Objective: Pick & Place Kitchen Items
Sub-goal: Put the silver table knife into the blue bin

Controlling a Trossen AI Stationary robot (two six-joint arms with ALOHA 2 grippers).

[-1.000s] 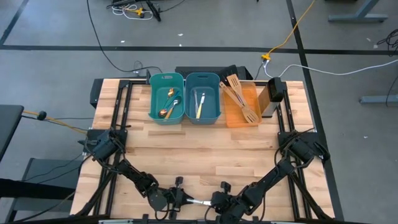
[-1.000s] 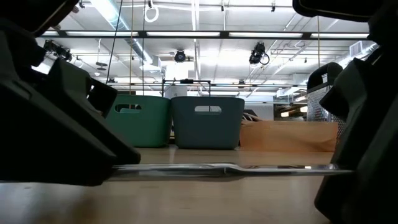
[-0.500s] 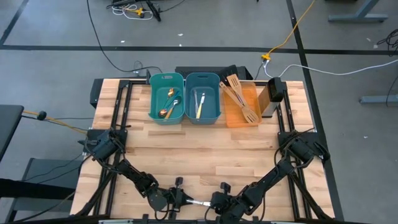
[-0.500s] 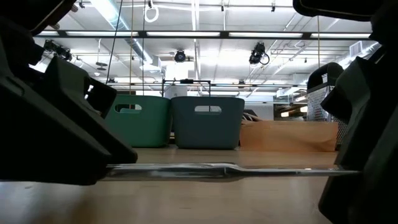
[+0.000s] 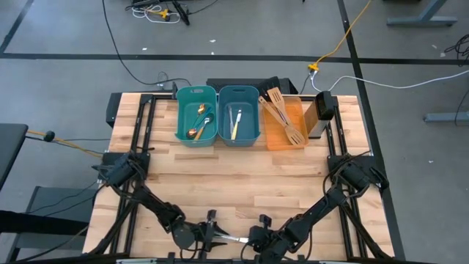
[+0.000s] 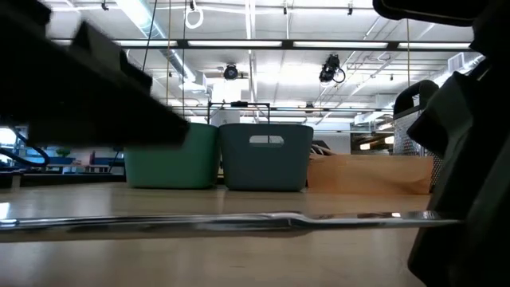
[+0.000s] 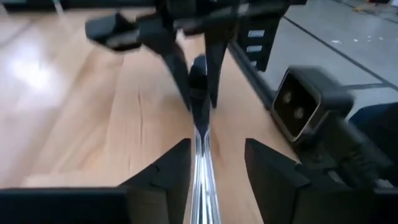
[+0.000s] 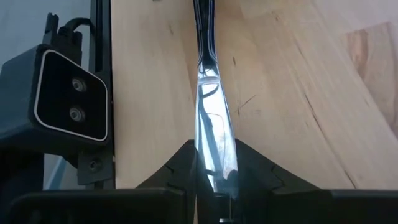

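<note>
A silver table knife (image 6: 239, 222) lies level just above the wood near the table's near edge, between my two grippers; it also shows in the high view (image 5: 234, 239). My right gripper (image 8: 216, 163) is shut on its blade end. My left gripper (image 7: 214, 168) is open, its fingers standing on either side of the knife's handle end (image 7: 202, 174) with a gap on each side. In the low view the left arm (image 6: 88, 96) stands above the knife's free end. My right gripper pinches the knife's flat blade (image 8: 214, 140) between its two fingers, near the blade's tip end. The fingers slant down from the table's right and lie along the knife. The knife runs level toward the left gripper, its handle end free.
At the far side stand two teal bins, one (image 5: 196, 115) holding spoons and one (image 5: 239, 114) holding cutlery, and an orange tray (image 5: 287, 136) with wooden spatulas. A box grater (image 5: 323, 107) is at the far right. The low camera's box (image 8: 68, 93) sits close by.
In the low view my left arm has risen off the knife's handle end, which now shows bare. The knife stays level and in place in my right gripper.
</note>
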